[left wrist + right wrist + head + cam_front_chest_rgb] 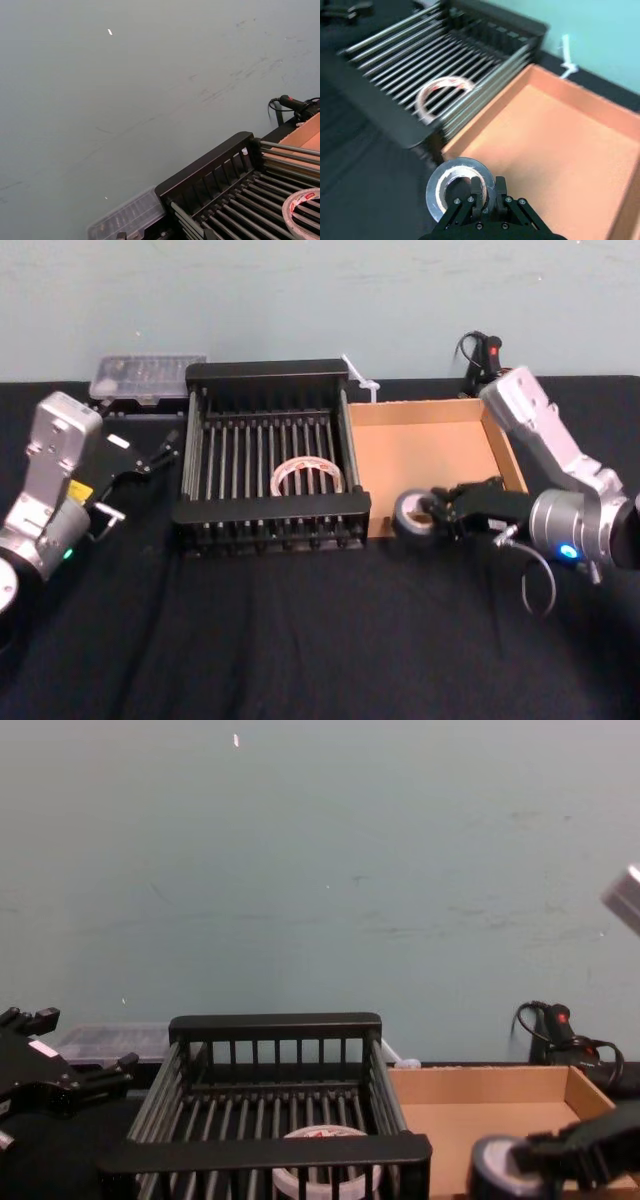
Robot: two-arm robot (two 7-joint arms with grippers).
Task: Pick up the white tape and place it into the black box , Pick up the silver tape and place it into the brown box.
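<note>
One roll and two boxes sit on my black table (300, 640), and I hold another roll. The white tape (307, 477) lies flat on the bars inside the black box (270, 508), near the front wall and a little to the right of the middle. The brown box (430, 455) stands just beside the black box, on its right, and their sides look like they touch.

My right gripper (432, 510) reaches in from the right, at the near left corner of the brown box. It is pinched tight on the silver tape (411, 515). In the right wrist view one finger (479, 192) is inside the hole of the roll and the other is outside, so they squeeze the wall of the roll between them. The roll is tilted, with its hole facing to the side. I cannot tell if it touches the box wall or the table.

My left gripper (160, 452) waits to the left of the black box, close to its side but not touching. Its fingers are spread apart and hold nothing. A clear plastic case (145, 375) lies behind it, at the back of the table
</note>
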